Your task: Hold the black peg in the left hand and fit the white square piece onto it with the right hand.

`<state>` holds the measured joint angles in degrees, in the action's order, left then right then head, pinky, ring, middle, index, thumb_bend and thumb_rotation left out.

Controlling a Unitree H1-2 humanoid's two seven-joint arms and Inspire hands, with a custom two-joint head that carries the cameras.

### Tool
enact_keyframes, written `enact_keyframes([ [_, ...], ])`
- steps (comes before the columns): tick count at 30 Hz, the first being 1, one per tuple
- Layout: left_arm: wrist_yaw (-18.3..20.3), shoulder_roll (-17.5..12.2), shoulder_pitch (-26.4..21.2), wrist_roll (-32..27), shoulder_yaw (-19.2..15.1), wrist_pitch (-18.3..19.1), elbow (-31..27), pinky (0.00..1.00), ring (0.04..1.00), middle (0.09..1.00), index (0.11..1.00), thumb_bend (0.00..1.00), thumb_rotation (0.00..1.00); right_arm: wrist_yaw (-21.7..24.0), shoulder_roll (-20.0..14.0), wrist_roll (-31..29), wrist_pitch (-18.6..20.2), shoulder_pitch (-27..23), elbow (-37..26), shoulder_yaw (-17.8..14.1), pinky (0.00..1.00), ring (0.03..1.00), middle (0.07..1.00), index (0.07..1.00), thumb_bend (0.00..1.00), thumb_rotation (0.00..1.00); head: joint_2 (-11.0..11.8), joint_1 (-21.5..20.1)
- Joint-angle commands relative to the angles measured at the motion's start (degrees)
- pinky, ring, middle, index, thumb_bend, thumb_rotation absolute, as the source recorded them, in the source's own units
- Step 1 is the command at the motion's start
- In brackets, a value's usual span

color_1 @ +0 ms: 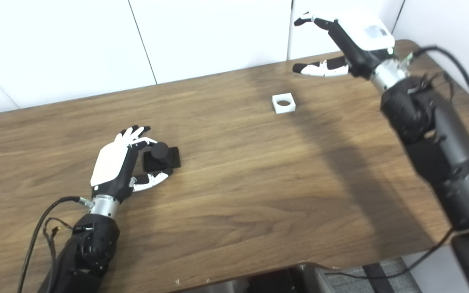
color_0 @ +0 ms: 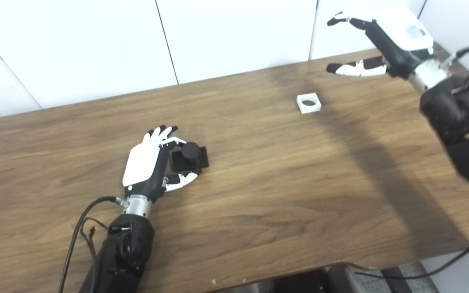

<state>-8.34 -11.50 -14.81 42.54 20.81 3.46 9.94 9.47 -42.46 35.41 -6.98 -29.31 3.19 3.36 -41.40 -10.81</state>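
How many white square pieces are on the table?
1. The white square piece lies alone on the far right part of the table, below the open right hand. None seems hidden.

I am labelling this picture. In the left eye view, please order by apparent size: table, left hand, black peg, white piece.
1. table
2. left hand
3. black peg
4. white piece, though it lies farther from the camera

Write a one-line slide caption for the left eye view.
Left hand cups the black peg on the table; the open right hand hovers beyond the white square piece.
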Motion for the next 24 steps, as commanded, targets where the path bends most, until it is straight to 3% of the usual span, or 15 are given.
enact_keyframes([
  [1, 1.4, -1.5, 0.7, 1.1, -0.1, 1.8, 2.5, 1.00, 0.985, 0.927, 0.585, 0.68, 0.17, 1.4, -2.2, -0.6, -2.7, -4.4, 0.9, 0.7, 0.72, 0.846, 0.861, 0.819, 0.74, 0.55, -0.1, 0.0],
  [7, 1.4, -1.5, 0.7, 0.9, -0.3, 1.8, 2.6, 1.00, 0.988, 0.928, 0.582, 0.68, 0.15, 8.2, -3.7, -2.4, -5.0, -10.4, 7.6, 4.5, 0.79, 0.910, 0.914, 0.849, 0.82, 0.64, 0.1, 0.2],
  [12, 1.8, -1.5, 0.8, 1.0, -0.3, 2.2, 2.3, 1.00, 0.987, 0.928, 0.587, 0.68, 0.16, 13.8, -2.8, -3.0, -5.1, -15.1, 12.4, 7.8, 0.81, 0.934, 0.931, 0.845, 0.87, 0.64, 0.2, 0.3],
  [16, 1.3, -1.3, 0.9, 1.0, -0.3, 2.0, 2.5, 1.00, 0.987, 0.928, 0.588, 0.68, 0.16, 15.9, -1.7, -2.5, -6.4, -17.7, 16.5, 10.8, 0.84, 0.956, 0.940, 0.840, 0.95, 0.75, 0.1, 0.6],
  [18, 1.0, -1.3, 1.0, 1.0, -0.3, 1.8, 2.5, 1.00, 0.981, 0.922, 0.585, 0.69, 0.16, 16.1, -1.2, -2.6, -6.7, -18.0, 17.6, 11.6, 0.86, 0.965, 0.942, 0.844, 0.94, 0.75, 0.1, 0.7],
  [20, 1.0, -1.3, 1.1, 1.0, -0.2, 1.7, 2.5, 1.00, 0.980, 0.922, 0.585, 0.69, 0.16, 16.5, -0.6, -2.3, -6.5, -18.3, 18.1, 12.3, 0.86, 0.965, 0.941, 0.846, 0.89, 0.69, -0.1, 0.8],
  [24, 1.1, -1.2, 1.1, 0.9, -0.3, 1.9, 2.5, 1.00, 0.986, 0.925, 0.587, 0.69, 0.17, 17.5, 0.2, -1.5, -5.9, -18.6, 19.1, 13.8, 0.87, 0.956, 0.940, 0.854, 0.87, 0.71, 0.0, 0.8],
])
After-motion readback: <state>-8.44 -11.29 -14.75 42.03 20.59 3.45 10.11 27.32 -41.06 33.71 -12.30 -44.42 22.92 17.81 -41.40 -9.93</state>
